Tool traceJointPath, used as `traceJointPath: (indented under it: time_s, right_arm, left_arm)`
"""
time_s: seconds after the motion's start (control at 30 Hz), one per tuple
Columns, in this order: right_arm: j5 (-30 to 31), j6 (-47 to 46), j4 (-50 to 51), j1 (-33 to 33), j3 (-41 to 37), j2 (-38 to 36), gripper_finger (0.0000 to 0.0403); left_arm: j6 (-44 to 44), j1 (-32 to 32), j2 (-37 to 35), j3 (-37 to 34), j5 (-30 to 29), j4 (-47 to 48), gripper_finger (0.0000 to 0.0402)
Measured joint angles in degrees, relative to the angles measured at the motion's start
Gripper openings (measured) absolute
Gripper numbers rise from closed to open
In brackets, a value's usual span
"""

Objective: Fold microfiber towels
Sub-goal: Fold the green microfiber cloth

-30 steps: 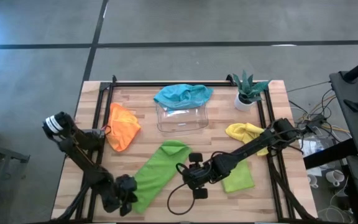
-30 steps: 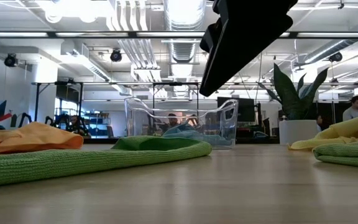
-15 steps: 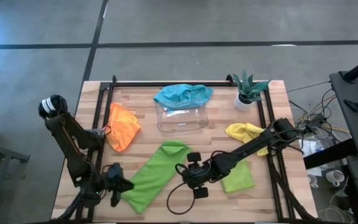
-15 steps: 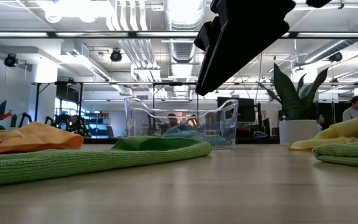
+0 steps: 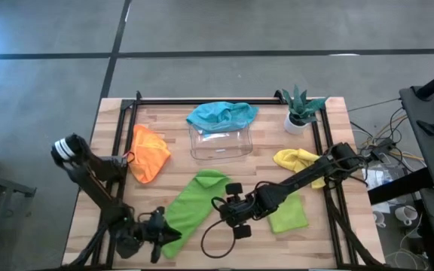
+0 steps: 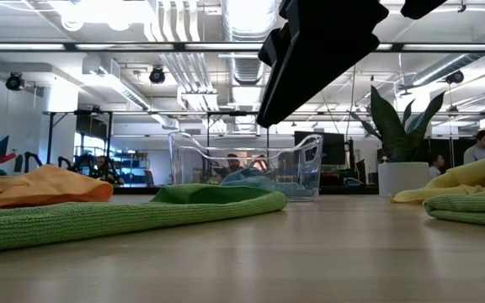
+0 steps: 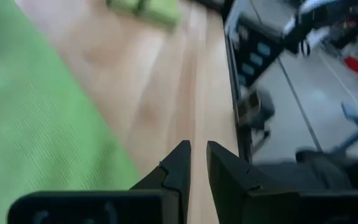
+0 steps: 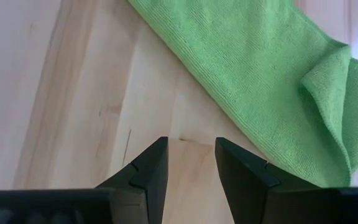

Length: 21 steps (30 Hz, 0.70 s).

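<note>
Towels lie spread over the table (image 5: 330, 150) in the view from above: a long lime green towel (image 5: 191, 207) stretches diagonally across the front middle, a second, folded green towel (image 5: 288, 214) sits to its right, an orange towel (image 5: 148, 153) lies at the left, a yellow towel (image 5: 296, 159) at the right, and a teal towel (image 5: 221, 114) is draped over the clear tray (image 5: 221, 143) at the back. A potted plant (image 5: 301, 109) stands at the back right corner. The left gripper (image 5: 168, 237) sits at the long towel's front end; the right gripper (image 5: 221, 211) hovers just beside that towel's right edge.

From table height, the long green towel (image 6: 99, 217) runs across the foreground, the orange one (image 6: 40, 187) behind it, the tray (image 6: 247, 164) farther back.

The left wrist view shows the left gripper (image 7: 197, 163) nearly closed, holding nothing, over bare wood beside the green towel (image 7: 36, 143).

The right wrist view shows the right gripper (image 8: 191, 163) with a narrow gap, empty, over bare wood near the green towel (image 8: 260, 74).
</note>
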<state>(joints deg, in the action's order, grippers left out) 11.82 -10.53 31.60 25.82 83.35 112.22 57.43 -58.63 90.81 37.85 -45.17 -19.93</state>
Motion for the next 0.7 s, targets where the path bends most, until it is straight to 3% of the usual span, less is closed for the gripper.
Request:
traceJointPath:
  time_s: [0.23, 0.5, 0.6, 0.7]
  right_arm:
    - [-0.2, -1.22, -0.48, 0.04, 0.0, 0.0, 0.013]
    - [2.39, -3.69, 2.09, -0.45, 0.0, -0.06, 0.0143]
    - [4.62, -3.8, 2.44, -0.63, 0.0, -0.18, 0.0161]
    - [4.84, -2.91, 2.49, -0.76, 0.0, -0.22, 0.0178]
  left_arm:
    - [18.75, -0.56, 6.22, -0.93, 13.52, 0.06, 0.0038]
    - [24.21, -3.04, 1.94, -0.94, 19.25, 1.86, 0.0038]
    - [21.21, -4.27, -2.92, -0.97, 15.94, 2.81, 0.0038]
    - [5.83, -5.24, -7.84, -0.01, 2.27, 0.59, 0.0038]
